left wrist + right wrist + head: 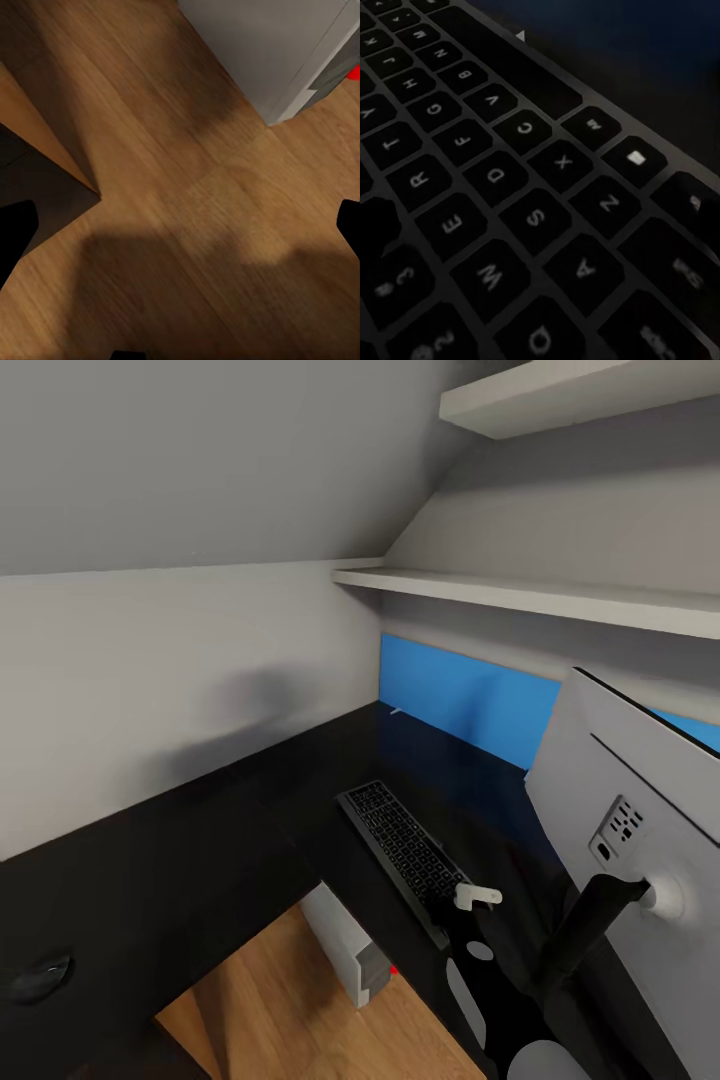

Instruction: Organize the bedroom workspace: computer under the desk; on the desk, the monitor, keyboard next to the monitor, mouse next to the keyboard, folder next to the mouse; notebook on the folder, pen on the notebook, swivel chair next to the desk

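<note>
- I see the counter (200, 840), an L-shaped glossy black top, running along the grey wall and meeting a blue back panel (460, 700) at its far edge.
- The keyboard (405, 850) lies flat on the counter, slantwise, near the inner edge of the L; on my right wrist view its black keys (495, 176) are very close (letters legible).
- The monitor (640, 840) stands on the counter just beside the keyboard, its light-grey back turned to me, on a thin black stand (580, 930).
- The mouse (40, 975) sits on the counter's near left part, well apart from the keyboard.
- The computer (345, 950), a light-grey tower, stands on the wooden floor (290, 1010) below the counter's inner edge; my left wrist view has one of its corners (277, 52).
- Left pincer (180, 232): dark fingertips (15, 232) at opposite edges of the wrist view, spread wide with nothing between them, above the floor.
- Right pincer: it is above the keyboard, but I cannot tell whether it is spread or closed.
- Two white shelves (540, 595) hang on the wall above the back panel.
</note>
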{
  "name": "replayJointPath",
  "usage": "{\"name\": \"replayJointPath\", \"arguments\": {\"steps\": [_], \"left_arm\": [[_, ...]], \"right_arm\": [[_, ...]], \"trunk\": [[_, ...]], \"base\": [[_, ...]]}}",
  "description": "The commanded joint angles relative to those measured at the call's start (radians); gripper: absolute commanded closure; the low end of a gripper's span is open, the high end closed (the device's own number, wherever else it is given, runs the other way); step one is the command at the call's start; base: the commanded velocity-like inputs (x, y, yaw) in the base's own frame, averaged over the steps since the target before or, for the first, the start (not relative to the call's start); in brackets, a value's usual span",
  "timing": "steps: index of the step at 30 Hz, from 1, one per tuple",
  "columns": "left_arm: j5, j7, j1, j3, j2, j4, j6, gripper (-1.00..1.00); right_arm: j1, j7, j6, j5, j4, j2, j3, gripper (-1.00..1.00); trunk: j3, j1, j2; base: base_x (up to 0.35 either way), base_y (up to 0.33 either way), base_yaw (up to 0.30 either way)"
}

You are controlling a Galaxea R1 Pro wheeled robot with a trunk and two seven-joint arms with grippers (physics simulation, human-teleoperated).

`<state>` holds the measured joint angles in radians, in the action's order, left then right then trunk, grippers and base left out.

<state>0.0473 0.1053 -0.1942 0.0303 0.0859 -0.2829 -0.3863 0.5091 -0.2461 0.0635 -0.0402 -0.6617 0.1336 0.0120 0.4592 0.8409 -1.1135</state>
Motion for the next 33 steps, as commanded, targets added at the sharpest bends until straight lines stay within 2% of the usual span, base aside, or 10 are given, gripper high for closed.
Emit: {"name": "replayJointPath", "arguments": {"steps": [1, 14, 17, 22, 33], "left_arm": [[0.005, 0.004, -0.001, 0.003, 0.0, 0.001, -0.003, -1.0], [0.005, 0.004, -0.001, 0.003, 0.0, 0.001, -0.003, -1.0], [0.005, 0.004, -0.001, 0.003, 0.0, 0.001, -0.003, -1.0], [0.005, 0.003, -0.001, 0.003, 0.001, 0.001, -0.003, -1.0], [0.005, 0.001, -0.001, 0.003, 0.001, 0.001, -0.003, -1.0]], "right_arm": [[0.0, -0.004, 0.004, -0.01, 0.027, 0.0, 0.0, -1.0], [0.0, -0.004, 0.017, -0.008, 0.024, 0.0, 0.003, -1.0], [0.0, -0.006, 0.047, -0.006, 0.022, 0.0, 0.005, -1.0], [0.0, -0.014, 0.152, -0.003, 0.022, 0.001, 0.005, -1.0], [0.0, -0.031, 0.185, -0.003, 0.022, 0.001, 0.005, -1.0]], "trunk": [[0.001, 0.0, 0.0], [0.001, 0.0, 0.0], [0.001, 0.0, 0.0], [0.001, 0.0, 0.0], [0.001, 0.0, 0.0]], "base": [[0.0, 0.0, 0.0], [0.0, 0.0, 0.0], [0.0, 0.0, 0.0], [0.0, 0.0, 0.0], [0.0, 0.0, 0.0]]}}
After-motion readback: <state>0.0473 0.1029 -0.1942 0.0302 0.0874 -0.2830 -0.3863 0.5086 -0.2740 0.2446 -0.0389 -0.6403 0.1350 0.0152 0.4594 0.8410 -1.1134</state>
